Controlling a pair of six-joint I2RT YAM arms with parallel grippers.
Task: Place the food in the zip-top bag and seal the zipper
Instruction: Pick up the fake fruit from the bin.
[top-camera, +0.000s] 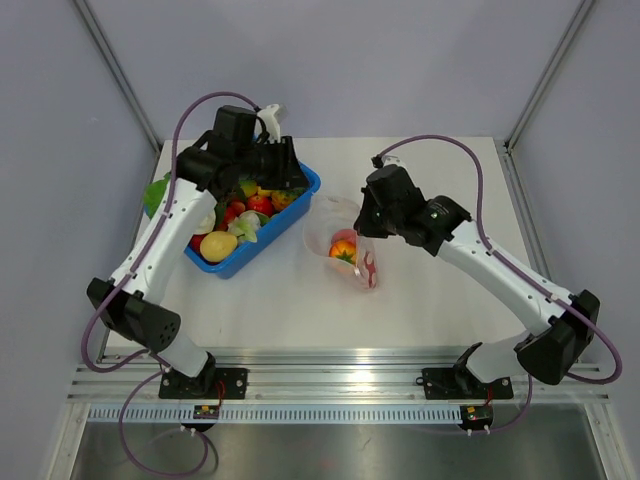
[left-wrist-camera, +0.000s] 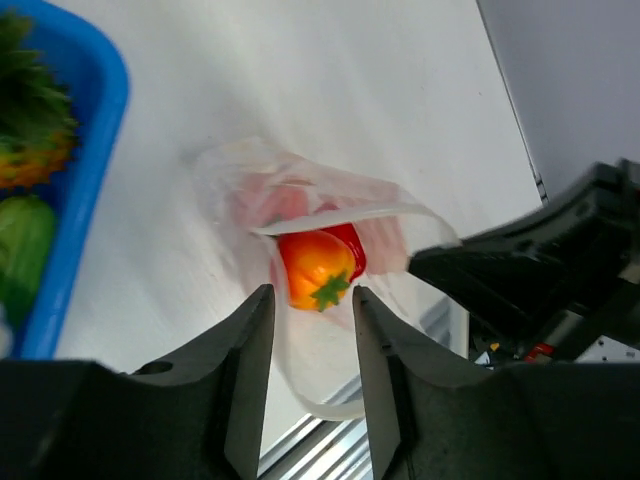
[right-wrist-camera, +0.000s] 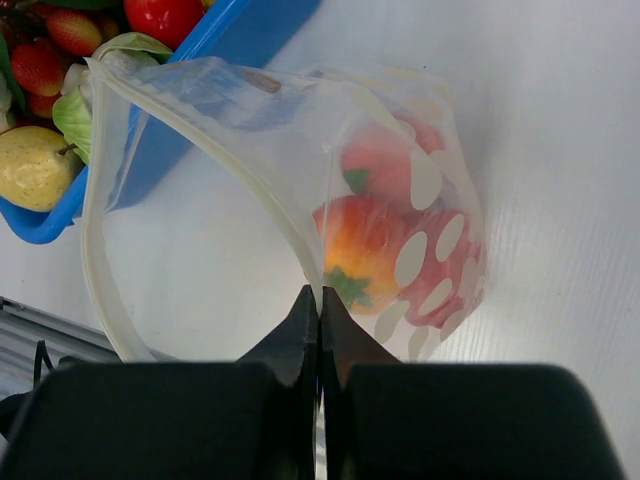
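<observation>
Gripper R (right-wrist-camera: 320, 300) clamped on zip-top bag (right-wrist-camera: 200, 250) rim; gripper L (left-wrist-camera: 310, 295) apart, arm extended over blue bin (top-camera: 265, 250).

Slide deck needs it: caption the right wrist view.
Right jaws pinch the zip-top bag by its rim, mouth open, orange and red food inside.

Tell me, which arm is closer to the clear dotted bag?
Right. The right arm has its jaws shut on the zip-top bag at its rim, touching it. The left arm has its jaws open above the blue bin, apart from the bag.
</observation>
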